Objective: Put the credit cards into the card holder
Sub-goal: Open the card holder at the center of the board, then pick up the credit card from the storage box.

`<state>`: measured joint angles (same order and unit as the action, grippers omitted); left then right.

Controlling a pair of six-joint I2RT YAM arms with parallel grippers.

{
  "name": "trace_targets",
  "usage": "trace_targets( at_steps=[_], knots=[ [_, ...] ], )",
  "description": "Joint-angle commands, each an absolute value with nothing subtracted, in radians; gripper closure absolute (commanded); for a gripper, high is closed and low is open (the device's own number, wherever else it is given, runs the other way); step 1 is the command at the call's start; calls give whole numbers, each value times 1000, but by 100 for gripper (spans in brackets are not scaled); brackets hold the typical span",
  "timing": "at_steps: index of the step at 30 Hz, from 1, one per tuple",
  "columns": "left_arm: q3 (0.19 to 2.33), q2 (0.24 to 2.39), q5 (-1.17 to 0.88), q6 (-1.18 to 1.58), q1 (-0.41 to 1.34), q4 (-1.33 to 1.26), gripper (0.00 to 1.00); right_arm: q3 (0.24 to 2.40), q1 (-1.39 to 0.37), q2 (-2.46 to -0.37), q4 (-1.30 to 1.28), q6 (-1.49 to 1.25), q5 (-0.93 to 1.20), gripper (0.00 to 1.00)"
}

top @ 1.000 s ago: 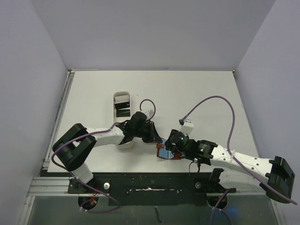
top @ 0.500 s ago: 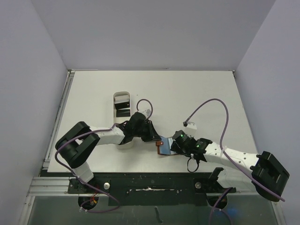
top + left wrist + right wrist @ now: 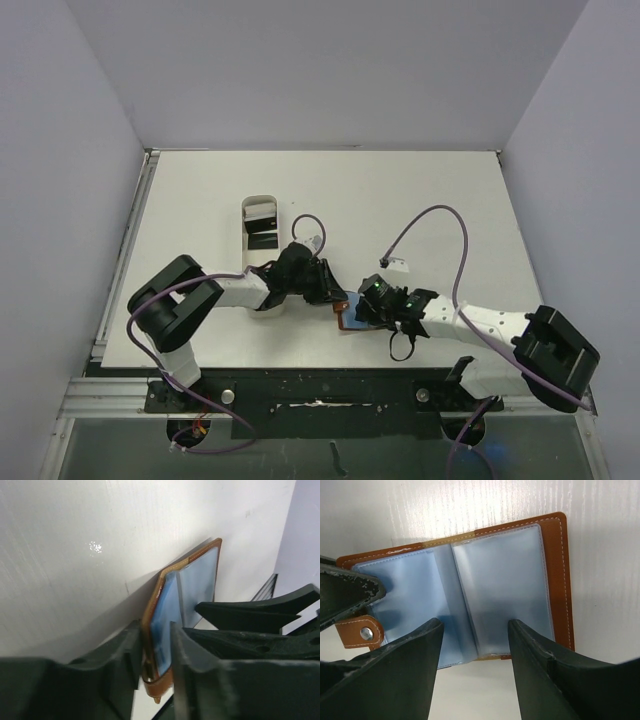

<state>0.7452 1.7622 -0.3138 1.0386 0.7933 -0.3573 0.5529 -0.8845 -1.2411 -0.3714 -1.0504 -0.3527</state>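
While the overhead view shows two white arms meeting at the card holder near the white tabletop's front edge, with open surface beyond and dark credit cards lying in a long oval tray, the wrist cameras reveal the brown stitched-leather card holder spread open. Left fingers are opening around one leaf. Right fingers hang spread over its glossy pale-blue pockets, the snap tab at one corner.

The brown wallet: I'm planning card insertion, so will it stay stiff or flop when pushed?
Probably floppy: the wallet has thin sleeves bowing at the fold. Likely light, so a push may slide it on the smooth table.
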Motion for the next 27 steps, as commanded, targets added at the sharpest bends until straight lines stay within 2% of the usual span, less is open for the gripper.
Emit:
trace_targets(
  at_steps=[1, 7, 16, 22, 27],
  knots=[
    [769, 1683, -284, 977, 797, -344, 69, 608, -899, -1304, -338, -1033, -385, 44],
    [885, 1551, -147, 831, 770, -49, 49, 632, -924, -1378, -351, -1040, -393, 43],
    [1032, 1403, -72, 609, 561, 281, 46, 648, -944, -1401, -377, -1036, -406, 43],
    [1066, 1331, -21, 80, 504, 340, 47, 655, -953, -1384, -377, -1019, -402, 43],
    [1068, 1317, 64, -173, 497, 344, 40, 666, -962, -1370, -351, -986, -385, 43]
  ],
)
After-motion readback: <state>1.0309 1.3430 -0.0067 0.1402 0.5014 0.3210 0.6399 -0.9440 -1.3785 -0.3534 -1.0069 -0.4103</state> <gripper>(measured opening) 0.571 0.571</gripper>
